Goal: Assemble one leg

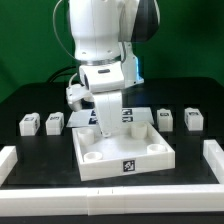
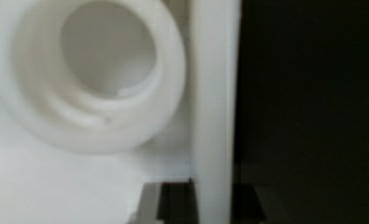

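Directly under the gripper: large white square tray-like plastic part. The gripper is down at its far wall, beside one round socket. White arm vertical, wrist pointing down. Can't tell whether the jaws are clamped. Nearest small white chunky plastic leg lies on the black table, toward the exterior view's left of the gripper, well apart, untouched. Long axis unclear.
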Robot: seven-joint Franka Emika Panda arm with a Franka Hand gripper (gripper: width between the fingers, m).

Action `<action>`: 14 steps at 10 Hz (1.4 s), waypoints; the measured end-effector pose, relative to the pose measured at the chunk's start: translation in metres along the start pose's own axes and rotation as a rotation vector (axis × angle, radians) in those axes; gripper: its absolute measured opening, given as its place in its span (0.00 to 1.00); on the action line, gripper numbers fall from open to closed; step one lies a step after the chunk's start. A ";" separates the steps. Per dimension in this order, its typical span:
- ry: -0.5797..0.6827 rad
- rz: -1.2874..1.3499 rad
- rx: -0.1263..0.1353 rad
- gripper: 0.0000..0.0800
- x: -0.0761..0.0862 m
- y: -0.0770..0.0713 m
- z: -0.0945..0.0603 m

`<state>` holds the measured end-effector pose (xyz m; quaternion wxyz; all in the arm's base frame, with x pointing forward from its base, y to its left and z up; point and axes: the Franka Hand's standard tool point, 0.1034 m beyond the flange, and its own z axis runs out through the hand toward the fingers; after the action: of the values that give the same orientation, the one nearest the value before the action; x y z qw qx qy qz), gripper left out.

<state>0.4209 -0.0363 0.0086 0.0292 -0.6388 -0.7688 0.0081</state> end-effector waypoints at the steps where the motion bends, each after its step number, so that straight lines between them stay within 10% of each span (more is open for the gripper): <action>1: 0.000 0.000 0.000 0.08 0.000 0.000 0.000; 3: 0.000 0.018 0.000 0.08 0.002 0.003 -0.001; 7: 0.021 0.165 -0.032 0.08 0.044 0.082 -0.006; 14: 0.034 0.222 -0.025 0.08 0.068 0.093 -0.002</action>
<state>0.5001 0.0480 0.0087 0.0331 -0.7204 -0.6927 -0.0089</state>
